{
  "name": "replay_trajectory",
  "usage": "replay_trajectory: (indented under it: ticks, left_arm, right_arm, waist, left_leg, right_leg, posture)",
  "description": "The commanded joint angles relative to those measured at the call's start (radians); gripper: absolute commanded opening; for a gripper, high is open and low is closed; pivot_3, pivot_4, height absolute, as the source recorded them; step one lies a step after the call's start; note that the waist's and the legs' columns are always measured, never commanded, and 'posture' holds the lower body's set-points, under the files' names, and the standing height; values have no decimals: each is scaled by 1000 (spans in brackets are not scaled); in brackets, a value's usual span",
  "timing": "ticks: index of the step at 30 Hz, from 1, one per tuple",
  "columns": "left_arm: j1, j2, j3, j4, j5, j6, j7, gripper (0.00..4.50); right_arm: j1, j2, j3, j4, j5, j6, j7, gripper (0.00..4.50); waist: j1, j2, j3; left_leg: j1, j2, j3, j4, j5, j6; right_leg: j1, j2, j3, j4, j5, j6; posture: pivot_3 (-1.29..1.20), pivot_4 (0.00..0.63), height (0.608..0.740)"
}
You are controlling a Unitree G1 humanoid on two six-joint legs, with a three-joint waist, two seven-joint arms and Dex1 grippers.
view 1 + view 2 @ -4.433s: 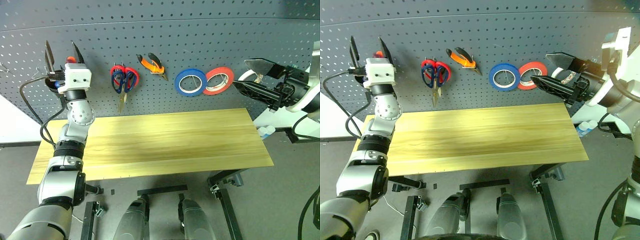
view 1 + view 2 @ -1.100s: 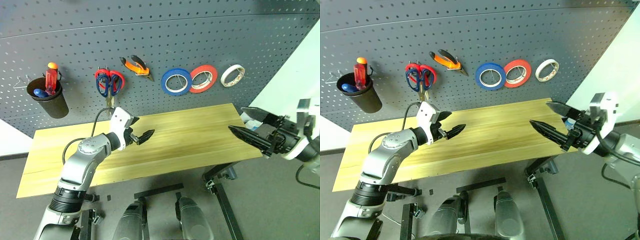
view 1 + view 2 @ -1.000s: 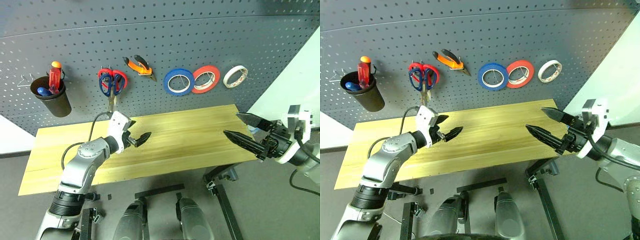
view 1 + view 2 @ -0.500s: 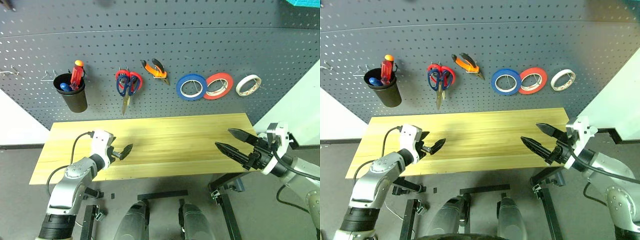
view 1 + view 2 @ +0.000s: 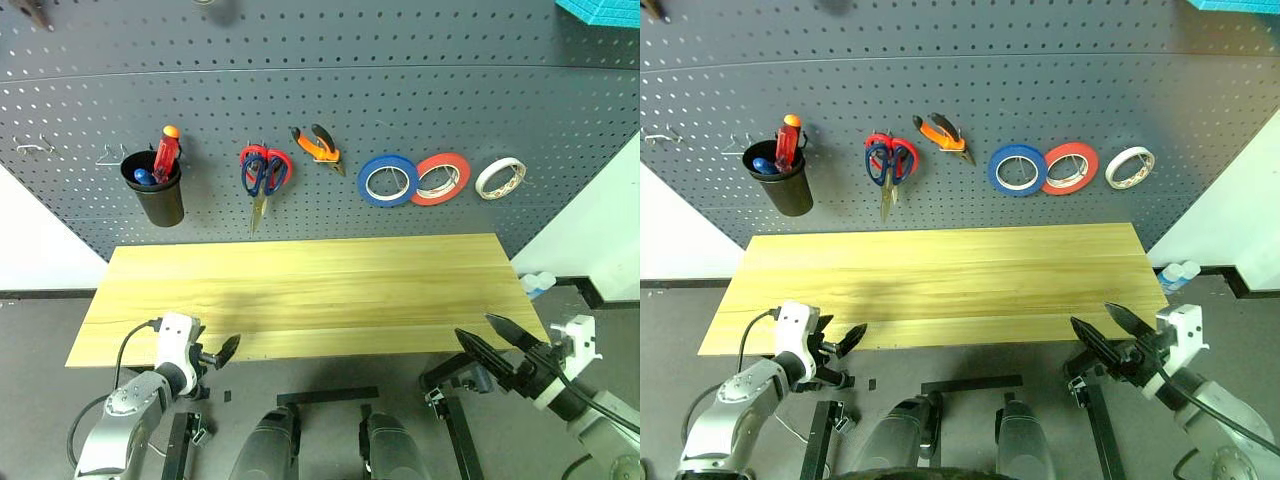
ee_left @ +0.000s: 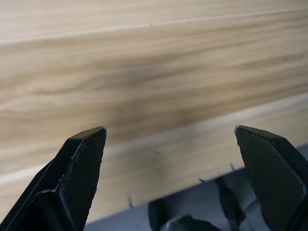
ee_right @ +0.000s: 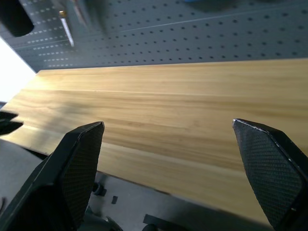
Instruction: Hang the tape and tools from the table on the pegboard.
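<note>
Change: both my arms had dropped from over the worktop toward its near edge since a second ago, and the view had swung so the pegboard sat squarely ahead.
Left claw (image 5: 226, 349): hung just off the near left edge of the worktop, fingers spread wide apart, nothing between them.
Right claw (image 5: 486, 337): sat off the near right corner, fingers likewise spread wide and empty; I saw the yellow wood between them in the right wrist view.
Worktop (image 5: 300, 290): long, light yellow wood grain, bare on top.
Pegboard (image 5: 330, 60): dark grey, perforated, standing along the far side of the worktop.
Tape (image 5: 500, 178): whitish roll, hung on the pegboard at the far right, just right of the red tape roll (image 5: 443, 178).
Blue tape roll (image 5: 388, 181): hung left of the red one, their rims touching or overlapping; I could not tell which.
Pliers (image 5: 318, 146): orange-and-black handles, hung tilted on the pegboard, left of the blue roll.
Scissors (image 5: 258, 178): two pairs hung together on one spot, dark blue handles in front of red ones, blades pointing down toward the worktop.
Black cup (image 5: 160, 192): hung at the left of the pegboard.
Screwdriver (image 5: 165, 150): red handle with an orange tip, stood upright in the cup, beside something blue I could not make out.
Bare hooks (image 5: 35, 148): thin metal, left of the cup.
</note>
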Motion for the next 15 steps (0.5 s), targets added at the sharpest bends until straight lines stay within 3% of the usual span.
replay_trajectory:
  ticks: [1,6,15]
  left_arm:
    - [36,-15,34,-11,-60,-42,-64,4475]
    - [93,-23,65,-38,-146,-33,-138,4475]
    - [135,-63,131,-52,-362,-28,-309,4475]
  right_arm:
    - [54,18,-8,-12,0,-35,36,4500]
    - [135,35,17,-31,2,-45,76,4500]
    - [121,34,38,-11,7,-38,93,4500]
  waist:
    - [0,2,-3]
    - [0,5,-6]
    - [-3,9,-16]
  left_leg:
    - [0,0,0,0,0,0]
    - [-1,0,0,-1,-1,1]
    - [-3,0,2,-1,-4,4]
  right_leg:
    - [0,0,0,0,0,0]
    - [-1,-2,0,-1,-2,0]
    - [1,-5,-2,-10,-3,0]
  posture:
    - [-60,146,738]
    - [-51,147,738]
    - [-47,146,738]
